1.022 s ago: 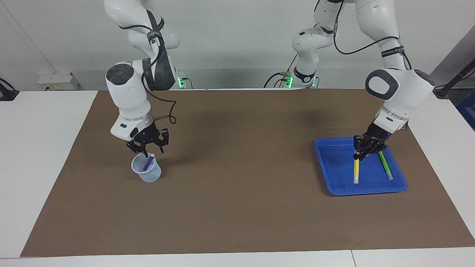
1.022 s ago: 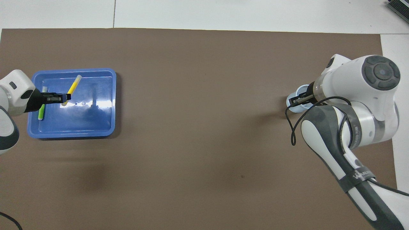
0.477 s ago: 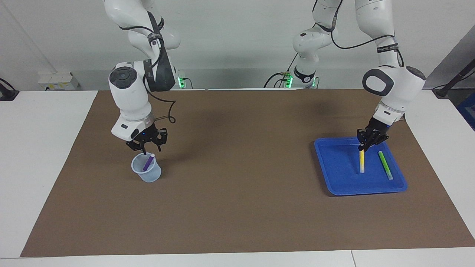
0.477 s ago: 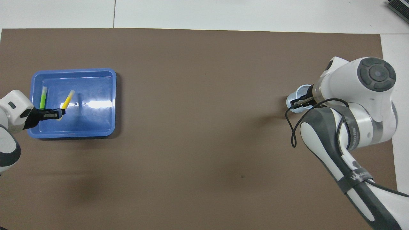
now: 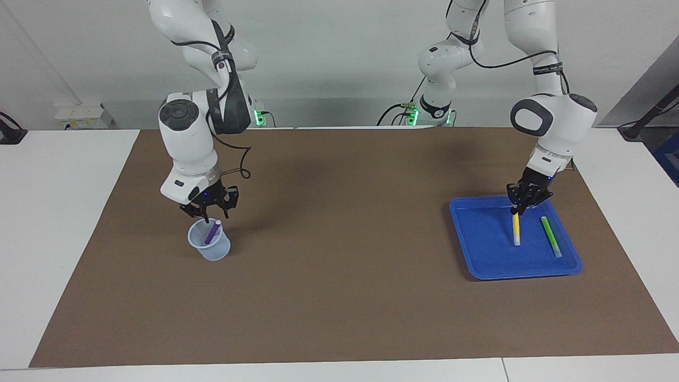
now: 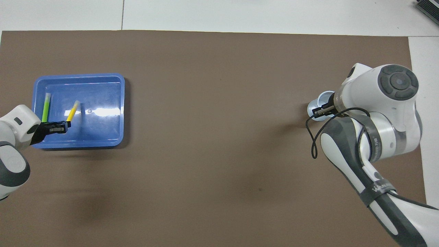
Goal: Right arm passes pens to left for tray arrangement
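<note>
The left gripper (image 5: pixel 519 210) pinches the yellow pen (image 5: pixel 516 229) by its upper end, tip resting in the tray (image 5: pixel 477 254) beside the green pen (image 5: pixel 550 236), apparently for laying flat. Over the cup (image 5: pixel 211 248), the right gripper (image 5: pixel 208 211), fingers part-spread, approaches the purple pen (image 5: pixel 212 232).

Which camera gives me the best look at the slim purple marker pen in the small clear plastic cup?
The facing view: the slim purple marker pen leans in the small clear plastic cup, pale end up, just below the right gripper. In the overhead view the right arm covers most of the cup, and the pen is hidden.
</note>
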Controlling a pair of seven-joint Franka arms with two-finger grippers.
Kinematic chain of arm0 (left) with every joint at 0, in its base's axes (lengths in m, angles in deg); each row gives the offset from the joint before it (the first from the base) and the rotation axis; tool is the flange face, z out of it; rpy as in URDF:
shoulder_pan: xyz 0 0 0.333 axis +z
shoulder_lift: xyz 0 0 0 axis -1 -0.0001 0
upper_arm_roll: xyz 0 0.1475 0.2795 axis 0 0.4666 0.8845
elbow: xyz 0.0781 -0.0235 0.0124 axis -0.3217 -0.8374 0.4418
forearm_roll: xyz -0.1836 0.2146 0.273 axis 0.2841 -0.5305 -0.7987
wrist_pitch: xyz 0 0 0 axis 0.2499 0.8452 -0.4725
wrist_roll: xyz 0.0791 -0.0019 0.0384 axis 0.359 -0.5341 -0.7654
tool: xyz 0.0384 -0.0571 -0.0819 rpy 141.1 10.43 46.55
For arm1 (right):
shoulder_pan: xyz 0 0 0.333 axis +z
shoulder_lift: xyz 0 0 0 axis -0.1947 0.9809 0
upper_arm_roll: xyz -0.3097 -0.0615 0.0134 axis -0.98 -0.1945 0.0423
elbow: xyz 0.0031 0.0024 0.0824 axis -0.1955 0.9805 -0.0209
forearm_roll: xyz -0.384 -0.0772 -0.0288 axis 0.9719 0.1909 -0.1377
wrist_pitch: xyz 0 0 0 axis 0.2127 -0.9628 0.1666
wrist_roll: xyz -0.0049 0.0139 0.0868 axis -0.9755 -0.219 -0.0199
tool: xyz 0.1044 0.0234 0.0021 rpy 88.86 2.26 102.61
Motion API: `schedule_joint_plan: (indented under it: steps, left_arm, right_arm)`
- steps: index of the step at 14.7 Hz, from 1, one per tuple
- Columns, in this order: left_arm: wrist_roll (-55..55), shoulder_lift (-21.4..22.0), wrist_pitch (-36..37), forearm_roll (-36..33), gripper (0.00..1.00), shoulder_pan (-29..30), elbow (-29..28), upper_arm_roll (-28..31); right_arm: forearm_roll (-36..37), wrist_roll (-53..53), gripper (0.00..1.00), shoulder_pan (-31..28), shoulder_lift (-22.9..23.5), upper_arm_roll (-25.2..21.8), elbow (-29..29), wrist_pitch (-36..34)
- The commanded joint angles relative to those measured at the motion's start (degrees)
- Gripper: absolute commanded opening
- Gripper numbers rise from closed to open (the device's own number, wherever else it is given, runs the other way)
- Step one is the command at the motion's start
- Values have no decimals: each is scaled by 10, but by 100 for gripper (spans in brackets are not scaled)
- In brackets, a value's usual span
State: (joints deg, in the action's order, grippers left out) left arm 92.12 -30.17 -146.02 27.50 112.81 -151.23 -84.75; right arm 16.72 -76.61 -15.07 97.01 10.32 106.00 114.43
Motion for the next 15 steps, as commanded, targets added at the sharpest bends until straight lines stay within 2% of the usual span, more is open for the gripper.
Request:
schedule_joint_plan:
  steps: [1,5,12,13,14,15]
  left_arm:
    - [-30,16,-24,-3,0,-12,-18,1]
    - [-39,-5,-58,-3,0,-17,-18,1]
    - [-29,-20,-63,-3,0,-8,-18,1]
    - [-32,-20,-61,-3,4,-8,-18,1]
    - [-36,-20,-61,-2,27,-12,-16,1]
    - [-39,-20,-59,-2,62,-13,-15,1]
  right_arm:
    - [16,-13,50,-9,7,6,7,21]
    - [16,-13,47,-9,13,6,7,26]
    - [33,-12,41,-16,15,7,7,34]
    - [33,-12,39,-16,15,6,7,34]
    - [33,-12,37,-16,15,6,7,34]
    - [33,-12,36,-16,15,6,7,32]
